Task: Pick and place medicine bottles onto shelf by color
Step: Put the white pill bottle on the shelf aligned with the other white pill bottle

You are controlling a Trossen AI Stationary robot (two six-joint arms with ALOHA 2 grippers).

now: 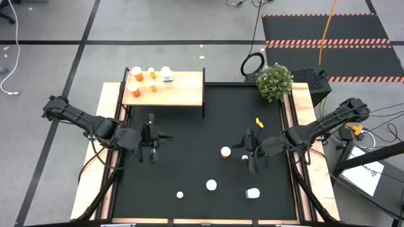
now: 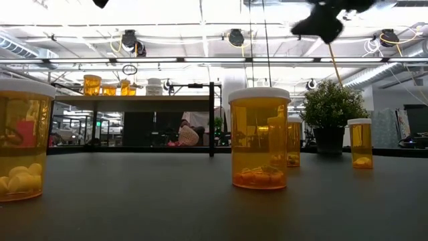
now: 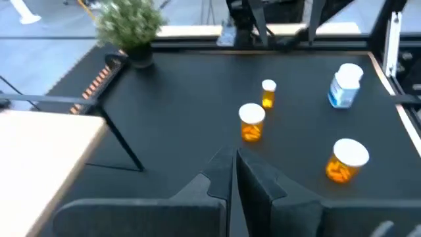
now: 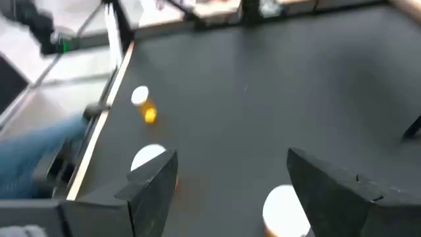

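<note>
The light-wood shelf (image 1: pixel 183 91) stands at the mat's far left with several orange bottles (image 1: pixel 137 75) and one white bottle (image 1: pixel 166 74) upright on it. More orange bottles stand on the mat (image 1: pixel 225 152) (image 1: pixel 211 185) (image 1: pixel 180 195), and a white bottle (image 1: pixel 252 193) stands near the front edge. My left gripper (image 1: pixel 159 136) (image 3: pixel 233 172) hovers shut and holds nothing, in front of the shelf. My right gripper (image 1: pixel 245 153) (image 4: pixel 230 191) hangs open over the mat's right half, beside an orange bottle; a white cap (image 4: pixel 285 210) shows low between its fingers, untouched as far as I see.
A potted plant (image 1: pixel 274 82) stands at the mat's far right corner, and a small yellow item (image 1: pixel 259 122) is part of my right gripper. The shelf's thin black legs (image 1: pixel 203 107) reach down to the mat. Wooden rails (image 1: pixel 302 183) border the mat on both sides.
</note>
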